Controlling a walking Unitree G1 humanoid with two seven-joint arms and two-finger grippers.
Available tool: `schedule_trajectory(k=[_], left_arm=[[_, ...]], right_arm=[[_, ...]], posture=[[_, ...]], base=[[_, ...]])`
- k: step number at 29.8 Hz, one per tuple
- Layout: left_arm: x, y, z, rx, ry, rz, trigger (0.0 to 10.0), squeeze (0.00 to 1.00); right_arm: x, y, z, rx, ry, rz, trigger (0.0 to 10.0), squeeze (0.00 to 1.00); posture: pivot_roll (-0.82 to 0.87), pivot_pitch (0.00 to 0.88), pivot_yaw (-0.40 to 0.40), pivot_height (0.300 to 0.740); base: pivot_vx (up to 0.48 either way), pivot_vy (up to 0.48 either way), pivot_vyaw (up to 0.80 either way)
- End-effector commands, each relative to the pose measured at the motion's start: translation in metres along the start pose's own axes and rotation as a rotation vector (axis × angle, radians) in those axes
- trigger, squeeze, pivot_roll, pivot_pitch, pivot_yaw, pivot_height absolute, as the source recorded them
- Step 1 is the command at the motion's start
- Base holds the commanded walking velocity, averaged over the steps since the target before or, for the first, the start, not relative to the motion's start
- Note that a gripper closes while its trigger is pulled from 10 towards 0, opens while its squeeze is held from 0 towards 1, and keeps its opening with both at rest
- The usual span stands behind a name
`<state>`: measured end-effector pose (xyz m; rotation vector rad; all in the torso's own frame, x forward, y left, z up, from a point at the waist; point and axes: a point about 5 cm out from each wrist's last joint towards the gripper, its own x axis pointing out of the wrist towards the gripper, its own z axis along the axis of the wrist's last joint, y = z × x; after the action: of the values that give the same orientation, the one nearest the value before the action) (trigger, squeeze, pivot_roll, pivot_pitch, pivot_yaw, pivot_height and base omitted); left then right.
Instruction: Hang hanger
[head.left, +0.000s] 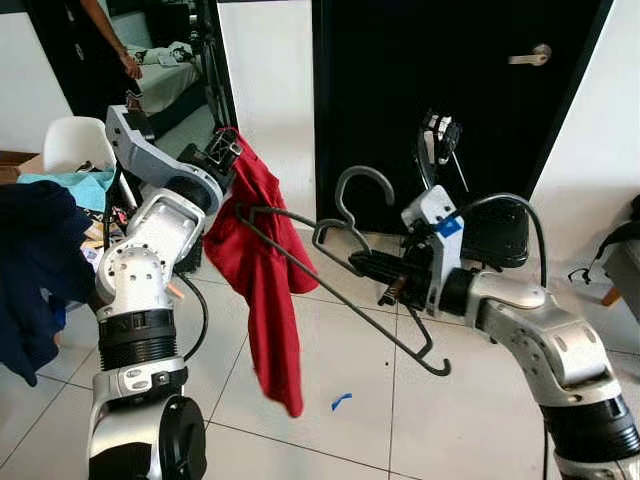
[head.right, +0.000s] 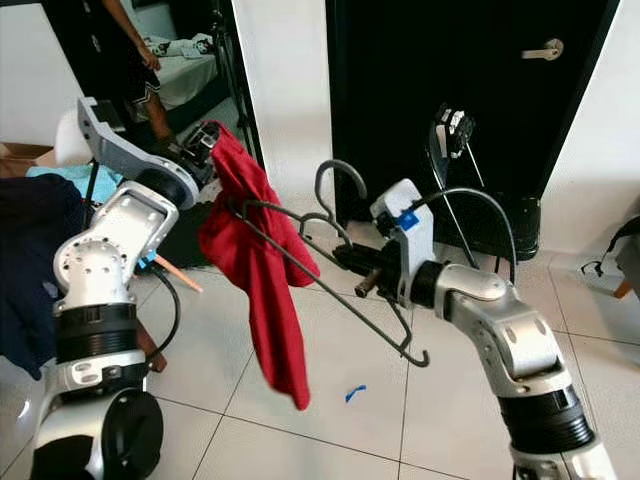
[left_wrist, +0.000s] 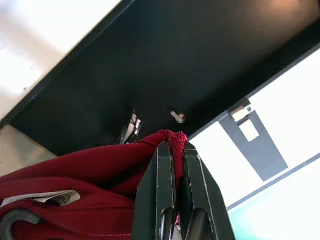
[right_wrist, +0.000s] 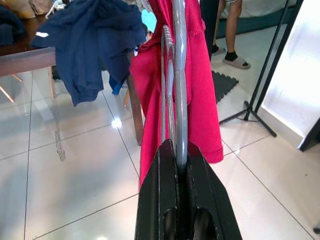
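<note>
Tiled floor (head.left: 330, 350) underfoot, black door (head.left: 450, 60) ahead, white wall (head.left: 265, 80) beside it. Off to the left, blue clothes (right_wrist: 95, 35) draped over a table (right_wrist: 25, 60); a person (head.left: 105, 40) standing in the far doorway.

Held out in mid-air between both arms: grey wire hanger (head.left: 340, 270), tilted, hook (head.left: 362, 185) pointing up toward the door. Clamped by the right gripper (head.left: 365, 265) near the neck, fingers (right_wrist: 185, 200) pressed tight on the wire with no gap showing. One shoulder of the hanger in front of the red shirt (head.left: 265, 290); the other end poking free, low and toward the right arm.

Raised at the left: left gripper (head.left: 228, 150), fingers (left_wrist: 170, 195) pinched narrow on a fold of the shirt's top edge. Rest of the shirt hanging slack below, well clear of the floor.

Judging by this, not dressed yet: shirt off the hanger, not yet seated on either shoulder, and nothing hung anywhere.

Risks from here:
- Shirt falling to the floor if the left pinch lets go early.
- Thin wire twisting in the right grip under a lopsided weight once the shirt goes on.
- Fabric snagging on the free end if pulled across too hard.
- Clothes stand by the door; hook likely to miss if swung toward it blind.
</note>
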<state>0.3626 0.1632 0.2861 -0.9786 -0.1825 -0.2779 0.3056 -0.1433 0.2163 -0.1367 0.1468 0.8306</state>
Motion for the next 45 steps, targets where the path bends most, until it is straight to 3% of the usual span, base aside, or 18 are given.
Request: schedule_trajectory(k=[1, 5, 8, 11, 17, 23, 30, 36, 42, 45], left_arm=[[0.001, -0.009, 0.009, 0.022, -0.058, 0.011, 10.0, 0.00], [0.002, -0.011, 0.010, 0.035, -0.078, 0.066, 10.0, 0.00], [0.003, -0.015, 0.009, 0.034, -0.085, 0.082, 10.0, 0.00], [0.003, -0.017, 0.009, 0.032, -0.087, 0.083, 10.0, 0.00], [0.005, -0.026, 0.021, 0.042, -0.131, 0.076, 10.0, 0.00], [0.004, -0.027, 0.027, 0.050, -0.150, 0.081, 10.0, 0.00], [0.002, -0.023, 0.028, 0.063, -0.151, 0.081, 10.0, 0.00], [0.000, -0.018, 0.022, 0.173, -0.126, 0.055, 10.0, 0.00], [-0.002, -0.016, 0.023, 0.216, -0.107, 0.024, 10.0, 0.00], [-0.003, -0.013, 0.023, 0.225, -0.100, 0.020, 10.0, 0.00]], right_arm=[[0.006, -0.004, -0.007, 0.031, 0.058, -0.066, 10.0, 0.00], [0.010, -0.012, -0.013, 0.070, 0.103, -0.166, 10.0, 0.00], [0.007, -0.027, -0.020, 0.098, 0.143, -0.284, 10.0, 0.00], [0.006, -0.031, -0.023, 0.107, 0.157, -0.309, 10.0, 0.00], [-0.004, -0.040, -0.050, 0.073, 0.330, -0.406, 10.0, 0.00], [-0.010, -0.050, -0.058, 0.066, 0.373, -0.485, 10.0, 0.00], [-0.014, -0.064, -0.049, 0.066, 0.311, -0.571, 10.0, 0.00], [-0.015, -0.075, -0.034, 0.078, 0.195, -0.663, 10.0, 0.00], [-0.023, -0.088, -0.023, 0.100, 0.110, -0.774, 10.0, 0.00], [-0.022, -0.088, -0.020, 0.134, 0.071, -0.756, 10.0, 0.00]], posture=[[-0.05, 0.000, 0.080, 0.740], [-0.05, 0.000, 0.078, 0.740], [-0.05, 0.000, 0.077, 0.740], [-0.05, 0.000, 0.078, 0.740], [-0.05, 0.000, 0.078, 0.740], [-0.05, 0.000, 0.077, 0.740], [-0.05, 0.000, 0.074, 0.740], [-0.05, 0.000, 0.075, 0.740], [-0.05, 0.000, 0.077, 0.740], [-0.05, 0.000, 0.077, 0.740]], base=[[0.000, 0.000, 0.00], [0.000, 0.000, 0.00], [0.000, 0.000, 0.00], [0.000, 0.000, 0.00], [0.000, 0.000, 0.00], [0.000, 0.000, 0.00], [0.000, 0.000, 0.00], [0.000, 0.000, 0.00], [0.000, 0.000, 0.00], [0.000, 0.000, 0.00]])
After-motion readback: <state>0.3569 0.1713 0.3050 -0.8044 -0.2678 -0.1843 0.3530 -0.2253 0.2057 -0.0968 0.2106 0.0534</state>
